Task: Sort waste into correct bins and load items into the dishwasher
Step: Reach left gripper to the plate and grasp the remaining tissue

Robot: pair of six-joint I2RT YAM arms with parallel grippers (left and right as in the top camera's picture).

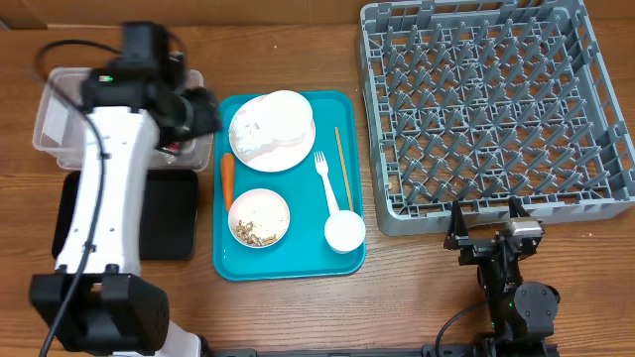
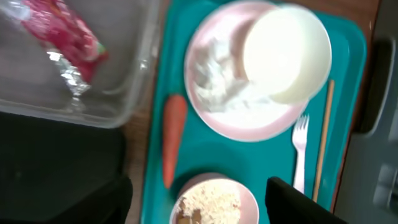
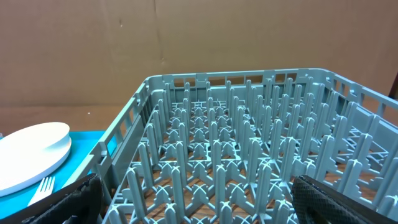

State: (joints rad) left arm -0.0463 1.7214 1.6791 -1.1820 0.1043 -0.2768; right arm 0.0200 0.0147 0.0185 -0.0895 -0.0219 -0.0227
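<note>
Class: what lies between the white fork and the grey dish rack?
The wooden chopsticks, beside the fork on the teal tray, then bare table before the rack; the overhead view shows it.

You'll find your white left arm (image 1: 104, 198) hiding much of the clear rectangular plastic tub (image 1: 50, 124) and shallow black rectangular tray (image 1: 174, 223), with the left gripper (image 1: 201, 111) blurred overhead.

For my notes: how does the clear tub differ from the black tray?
The clear tub is transparent and deeper; the black tray is opaque and shallow. The tub holds a red wrapper; the left arm hides much of the tray. Both are rectangular, beside the teal tray.
</note>
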